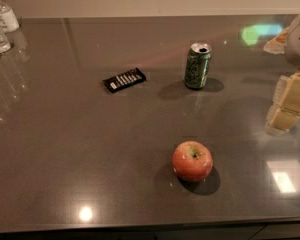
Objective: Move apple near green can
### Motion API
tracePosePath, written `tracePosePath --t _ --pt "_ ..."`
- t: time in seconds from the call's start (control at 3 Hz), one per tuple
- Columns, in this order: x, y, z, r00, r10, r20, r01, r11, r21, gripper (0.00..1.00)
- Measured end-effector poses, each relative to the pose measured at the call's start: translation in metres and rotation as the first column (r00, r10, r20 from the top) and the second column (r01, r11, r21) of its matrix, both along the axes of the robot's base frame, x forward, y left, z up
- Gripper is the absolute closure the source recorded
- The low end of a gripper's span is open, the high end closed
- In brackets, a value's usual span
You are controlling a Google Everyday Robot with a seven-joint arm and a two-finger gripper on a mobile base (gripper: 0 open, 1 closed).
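Note:
The red apple with yellowish patches sits on the dark grey table near its front edge. The green can stands upright further back, well apart from the apple, its pull-tab opening showing. My gripper is at the right edge of the view, above the table, to the right of both the apple and the can. It touches neither and holds nothing that I can see.
A flat black snack bar wrapper lies left of the can. Clear plastic bottles stand at the far left corner. The table's front edge runs along the bottom of the view.

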State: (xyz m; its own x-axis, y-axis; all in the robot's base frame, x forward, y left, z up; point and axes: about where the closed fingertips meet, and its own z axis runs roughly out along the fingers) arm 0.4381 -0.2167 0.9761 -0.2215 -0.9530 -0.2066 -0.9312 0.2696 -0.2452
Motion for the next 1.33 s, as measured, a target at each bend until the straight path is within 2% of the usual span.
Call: tracePosePath --t 0.33,0.67,1.0,1.33 --pt "-0.012 0.014 -0.01 0.999 0.043 -0.014 -0.042 0.998 0.053 0.0" --pt "-0.041 0.045 -0.031 0.9887 0.144 -0.042 -0.134 0.974 0.181 0.0" --pt "-0.069 0.069 -0.048 0.9734 0.221 -0.061 -0.196 0.941 0.276 0.0" --pt "-0.088 0.088 -0.065 0.957 0.286 -0.046 -0.257 0.911 0.322 0.0"
